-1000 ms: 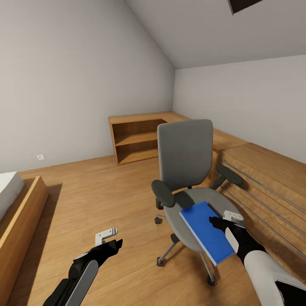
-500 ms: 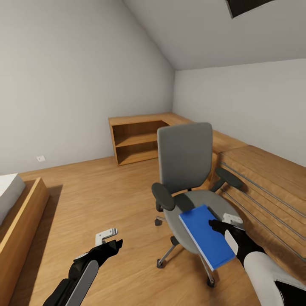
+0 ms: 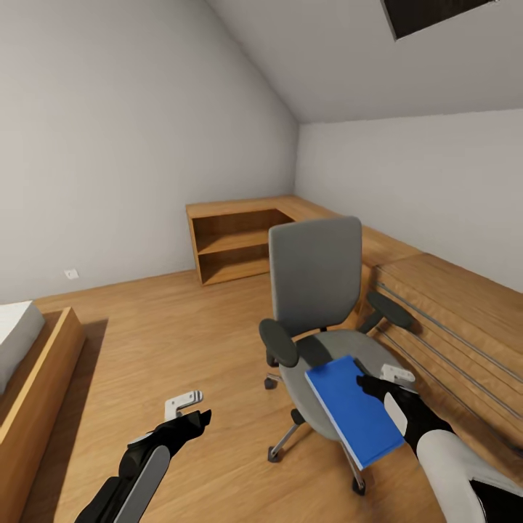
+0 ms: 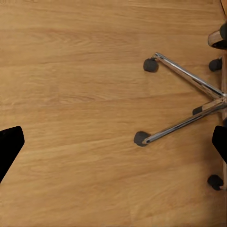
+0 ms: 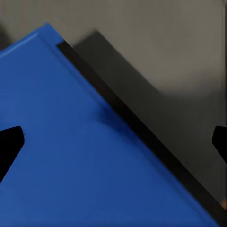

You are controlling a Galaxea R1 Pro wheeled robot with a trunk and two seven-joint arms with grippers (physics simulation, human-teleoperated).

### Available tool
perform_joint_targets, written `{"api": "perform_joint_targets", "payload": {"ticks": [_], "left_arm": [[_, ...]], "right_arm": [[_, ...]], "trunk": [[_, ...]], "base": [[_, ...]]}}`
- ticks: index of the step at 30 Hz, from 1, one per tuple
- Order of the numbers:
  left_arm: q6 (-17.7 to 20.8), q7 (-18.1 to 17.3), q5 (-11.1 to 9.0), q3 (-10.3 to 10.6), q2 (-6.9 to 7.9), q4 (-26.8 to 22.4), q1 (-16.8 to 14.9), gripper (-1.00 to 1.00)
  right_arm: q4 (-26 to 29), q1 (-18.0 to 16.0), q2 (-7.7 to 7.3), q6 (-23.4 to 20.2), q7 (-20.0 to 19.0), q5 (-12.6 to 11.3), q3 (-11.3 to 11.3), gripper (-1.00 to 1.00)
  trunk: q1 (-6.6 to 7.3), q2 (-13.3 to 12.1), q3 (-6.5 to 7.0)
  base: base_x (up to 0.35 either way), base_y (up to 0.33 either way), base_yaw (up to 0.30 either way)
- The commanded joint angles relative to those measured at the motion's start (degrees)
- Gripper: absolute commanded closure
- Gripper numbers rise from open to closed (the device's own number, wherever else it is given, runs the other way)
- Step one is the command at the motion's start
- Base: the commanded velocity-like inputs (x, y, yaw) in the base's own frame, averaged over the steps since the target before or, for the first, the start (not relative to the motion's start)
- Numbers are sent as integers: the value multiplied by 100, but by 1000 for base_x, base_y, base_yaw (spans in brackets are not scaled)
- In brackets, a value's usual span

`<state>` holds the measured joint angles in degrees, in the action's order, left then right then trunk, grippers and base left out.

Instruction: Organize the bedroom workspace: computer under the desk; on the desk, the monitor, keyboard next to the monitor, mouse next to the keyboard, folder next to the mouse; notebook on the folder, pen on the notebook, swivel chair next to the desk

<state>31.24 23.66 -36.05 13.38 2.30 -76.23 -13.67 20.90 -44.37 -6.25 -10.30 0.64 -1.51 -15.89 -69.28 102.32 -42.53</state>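
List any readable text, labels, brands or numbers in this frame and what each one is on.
None. No text, label, brand or number can be read in any view.
The folder has a plain blue cover.
The chair has plain grey fabric.
The small white plate low on the wall is too small to tell whether it carries any marking.

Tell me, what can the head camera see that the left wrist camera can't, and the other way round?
The head view takes in the room: the swivel chair's grey seat and back, the blue folder lying on the seat, the right gripper at the folder's edge, the left gripper out over the floor, and a wooden shelf unit. The left wrist view looks down close on the chair's chrome legs and black castors. Both share the honey wood floor and the chair's base.
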Motion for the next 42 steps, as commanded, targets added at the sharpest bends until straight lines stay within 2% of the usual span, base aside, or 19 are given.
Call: {"api": "perform_joint_targets", "payload": {"ticks": [1, 14, 25, 30, 31, 34, 42], "left_arm": [[5, 59, -60, 17, 6, -7, -4, -100], [-16, 85, -54, 75, -1, 67, -4, -100], [-29, 95, -37, 209, -1, 80, -4, -100], [-36, 94, -35, 222, 0, 81, -4, -100], [-37, 94, -33, 224, -1, 81, -4, -100], [-42, 99, -29, 230, -1, 78, -4, -100], [-47, 96, -29, 235, -2, 69, -4, -100]], "right_arm": [[12, -2, 2, -30, 7, -16, -15, -100], [131, -2, -4, 24, -20, -30, -30, -100], [822, 85, 10, -155, -12, -51, -36, -100], [1620, 429, 30, -646, -14, -75, -32, -100], [2000, 614, 42, -838, -13, -97, -31, -100], [2553, 901, 60, -1091, -12, -162, -29, -100], [3613, 1336, 285, -1603, -9, -456, -35, -100]], "trunk": [[23, -39, 13], [309, -560, 247], [550, -1002, 444], [660, -1202, 534], [682, -1242, 552], [748, -1362, 606], [924, -1683, 749]], "base": [[0, 0, 0], [0, 0, 0], [0, 0, 0], [0, 0, 0], [0, 0, 0], [0, 0, 0], [0, 0, 0]]}}
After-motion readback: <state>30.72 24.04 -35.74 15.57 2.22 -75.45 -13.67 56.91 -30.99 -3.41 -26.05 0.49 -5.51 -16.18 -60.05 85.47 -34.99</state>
